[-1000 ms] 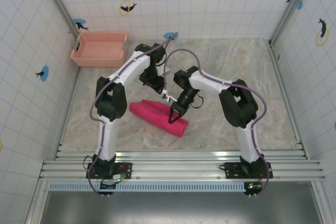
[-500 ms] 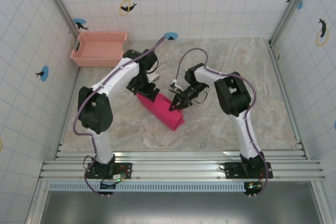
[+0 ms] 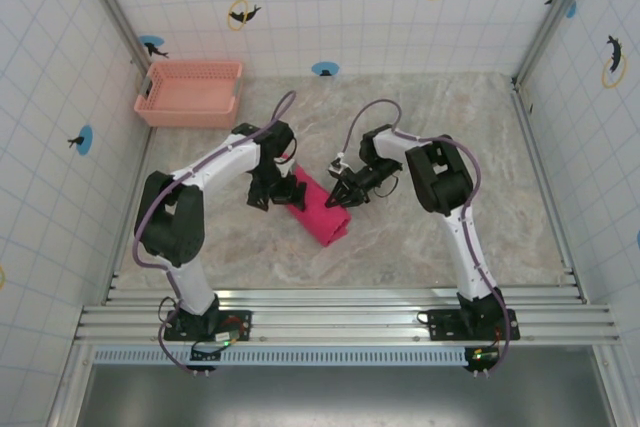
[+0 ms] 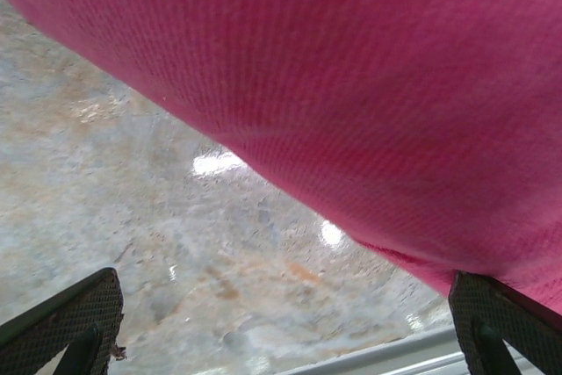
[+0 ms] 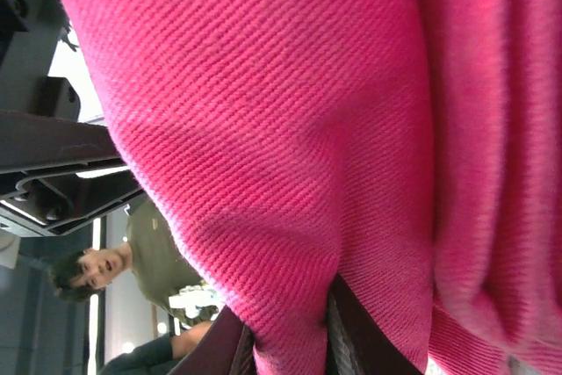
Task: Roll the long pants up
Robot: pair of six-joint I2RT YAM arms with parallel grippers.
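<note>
Pants [image 3: 322, 209] in compact roll; task looks near done. Left gripper [image 3: 290, 194] fingers spread; right gripper [image 3: 336, 199] pinches roll fold.

Open tabletop [image 3: 440, 242] right of pants [image 3: 322, 213]

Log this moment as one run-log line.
long pants: compact roll on table | left gripper: open, at roll's far-left end | right gripper: shut on cloth | basket: far-left corner, apart
</note>
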